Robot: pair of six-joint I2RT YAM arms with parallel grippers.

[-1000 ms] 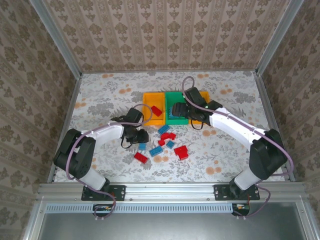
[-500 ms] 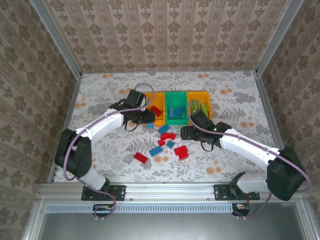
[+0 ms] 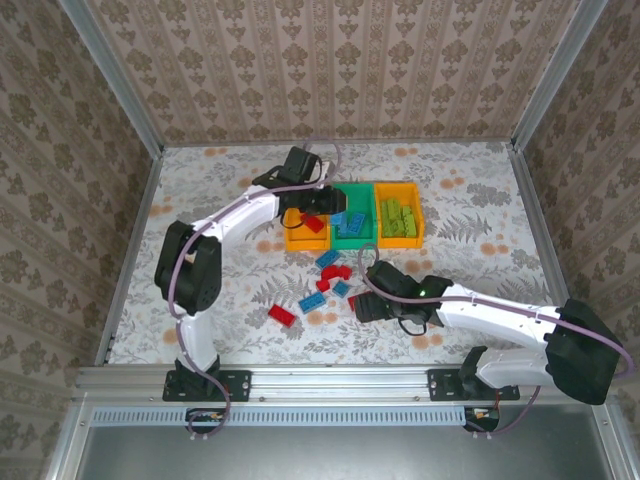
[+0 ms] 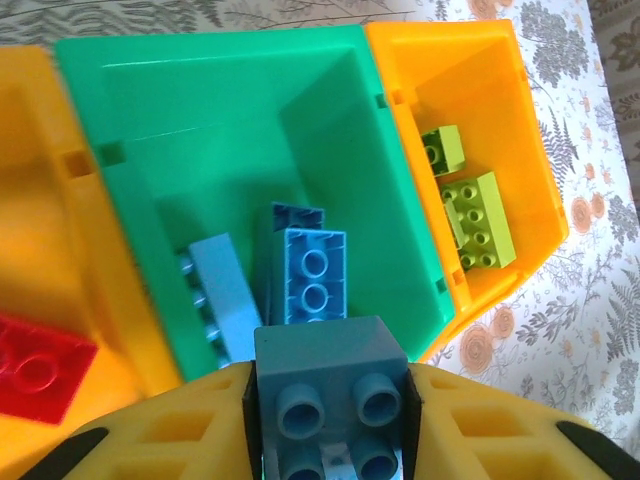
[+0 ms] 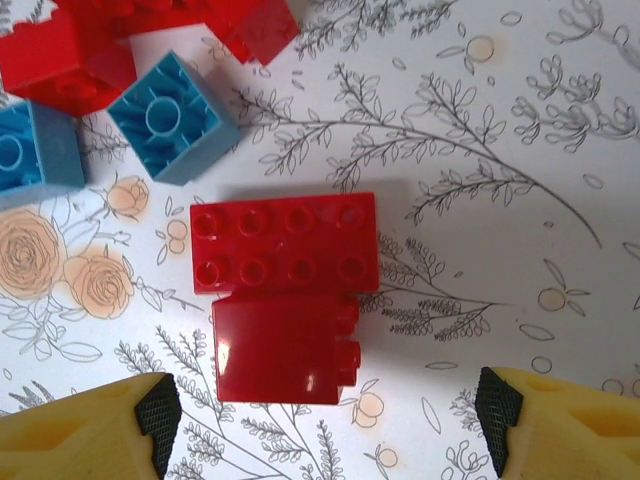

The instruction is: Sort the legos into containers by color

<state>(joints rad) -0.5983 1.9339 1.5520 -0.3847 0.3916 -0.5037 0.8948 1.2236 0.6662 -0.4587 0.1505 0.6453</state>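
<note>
One blue square studded plastic brick (image 4: pixel 330 375) sits pinched between the yellow fingers of the left gripper (image 4: pixel 330 420). That gripper hangs over the left wall of the green rectangular plastic bin (image 4: pixel 240 120). This bin is the middle one of three touching in a row, well back from the near edge of the table (image 3: pixel 190 190) and about midway across it. Inside it lie at least two binned blue bricks (image 4: pixel 315 275). One binned red brick (image 4: pixel 35 365) lies in the left orange-yellow bin (image 3: pixel 295 240). The right orange-yellow bin (image 4: pixel 470 60) shows two lime green bricks (image 4: pixel 480 220) from the wrist and several from above.

Between the bins and the near edge lie three loose blue bricks (image 3: pixel 312 302) and about five loose red bricks (image 3: pixel 281 316), bunched so closely that the count is unsure. The right gripper (image 5: pixel 325 415) stands spread wide, low over two touching red pieces, an eight-stud red brick (image 5: pixel 285 243) and a smooth-faced red brick (image 5: pixel 285 350). Its fingertips (image 5: pixel 150 410) are clear of both.

Broad bare table lies toward the left and right edges and the far corners.
</note>
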